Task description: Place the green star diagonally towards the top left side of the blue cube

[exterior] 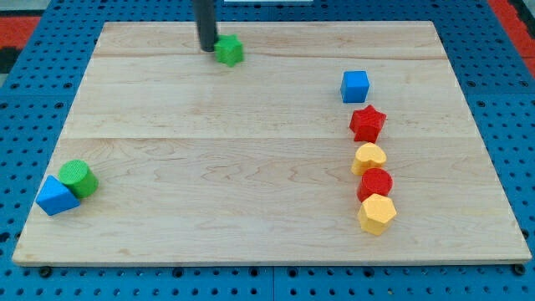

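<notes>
The green star (229,50) lies near the view's top, left of centre, on the wooden board (251,167). My tip (206,48) stands just at the star's left side, touching or nearly touching it. The blue cube (354,86) sits far to the right of the star and a little lower.
Below the blue cube runs a column: a red star (367,124), a yellow heart (369,157), a red cylinder (375,183) and a yellow hexagon (376,214). At the lower left a green cylinder (77,178) touches a blue triangle block (56,196).
</notes>
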Available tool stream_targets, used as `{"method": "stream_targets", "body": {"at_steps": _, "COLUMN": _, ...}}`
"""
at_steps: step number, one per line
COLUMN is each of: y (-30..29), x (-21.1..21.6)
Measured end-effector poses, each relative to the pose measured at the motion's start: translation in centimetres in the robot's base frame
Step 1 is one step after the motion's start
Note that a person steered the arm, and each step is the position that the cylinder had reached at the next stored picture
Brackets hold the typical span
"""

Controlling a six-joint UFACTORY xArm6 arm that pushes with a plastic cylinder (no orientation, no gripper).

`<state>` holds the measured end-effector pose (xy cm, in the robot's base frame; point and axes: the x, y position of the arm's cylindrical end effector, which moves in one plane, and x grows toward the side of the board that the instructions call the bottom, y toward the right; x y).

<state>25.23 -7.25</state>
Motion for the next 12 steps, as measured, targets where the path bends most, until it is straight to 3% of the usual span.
{"method": "stream_targets", "body": {"at_steps": 2, "y": 12.7, "x": 0.0}}
{"method": "stream_targets", "body": {"at_steps": 4, "y": 21.7, "x": 0.0}}
{"method": "stream_targets", "body": {"at_steps": 5, "y": 12.4, "x": -5.9}}
{"method": "stream_targets", "body": {"at_steps": 7, "y": 2.8, "x": -1.9}}
{"method": "stream_targets", "body": {"at_steps": 8, "y": 0.7, "x": -1.0}}
{"method": "stream_targets", "body": {"at_steps": 10, "y": 0.6, "x": -1.0}}
{"method": "stream_targets", "body": {"at_steps": 12, "y": 12.4, "x": -2.4}}
